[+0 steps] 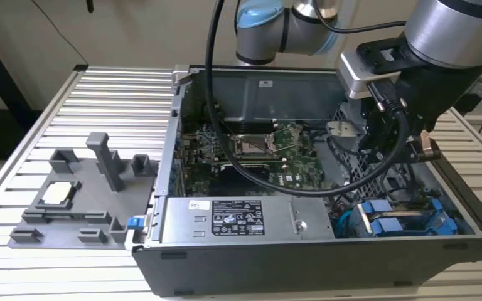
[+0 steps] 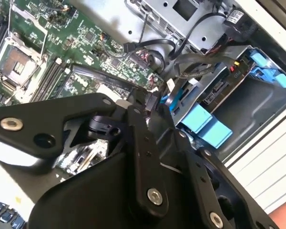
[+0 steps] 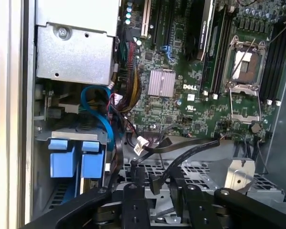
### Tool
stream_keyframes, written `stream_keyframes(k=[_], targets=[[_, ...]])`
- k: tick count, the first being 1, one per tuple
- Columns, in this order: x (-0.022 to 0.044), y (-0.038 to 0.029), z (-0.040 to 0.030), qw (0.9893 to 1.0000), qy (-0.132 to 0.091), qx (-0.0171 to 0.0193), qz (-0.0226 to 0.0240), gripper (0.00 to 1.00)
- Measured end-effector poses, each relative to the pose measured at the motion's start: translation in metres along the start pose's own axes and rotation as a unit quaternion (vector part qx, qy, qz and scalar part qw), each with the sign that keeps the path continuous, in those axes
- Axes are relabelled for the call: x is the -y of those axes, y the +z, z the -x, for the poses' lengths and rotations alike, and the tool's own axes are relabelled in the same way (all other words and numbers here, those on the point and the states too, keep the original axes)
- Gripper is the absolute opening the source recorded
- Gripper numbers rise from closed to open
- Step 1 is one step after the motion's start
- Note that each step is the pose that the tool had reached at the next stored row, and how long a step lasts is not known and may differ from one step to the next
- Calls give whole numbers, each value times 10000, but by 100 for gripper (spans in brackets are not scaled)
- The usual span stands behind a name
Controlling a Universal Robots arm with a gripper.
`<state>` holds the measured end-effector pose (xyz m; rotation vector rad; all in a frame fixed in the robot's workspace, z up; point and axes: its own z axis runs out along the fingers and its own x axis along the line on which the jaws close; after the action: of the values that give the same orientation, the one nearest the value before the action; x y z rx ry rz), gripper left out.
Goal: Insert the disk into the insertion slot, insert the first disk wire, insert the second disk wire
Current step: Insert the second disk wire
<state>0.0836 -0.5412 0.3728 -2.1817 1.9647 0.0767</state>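
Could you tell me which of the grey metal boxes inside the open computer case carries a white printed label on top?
The long grey power-supply box at the case's front edge; the grey perforated metal cage beneath the gripper is unlabelled.

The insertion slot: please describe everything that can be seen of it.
The insertion slot is a dark grey sheet-metal bay in the near corner of the open computer case, toward the exterior view's right, beside the grey labelled power-supply box. Bright blue plastic parts sit inside it, and thin cables run next to them. The gripper hangs above it, not touching.
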Motion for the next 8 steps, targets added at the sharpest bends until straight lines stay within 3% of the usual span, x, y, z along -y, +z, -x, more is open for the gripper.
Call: stream_keyframes(k=[1, 2, 6, 7, 8], targets=[[0, 0, 0, 10000, 7, -3, -2, 33], [0, 2, 0, 10000, 12, -4, -7, 26], [0, 2, 0, 10000, 15, -7, -14, 24], [0, 2, 0, 10000, 15, -7, -14, 17], [-1, 3, 0, 10000, 15, -6, -14, 17]])
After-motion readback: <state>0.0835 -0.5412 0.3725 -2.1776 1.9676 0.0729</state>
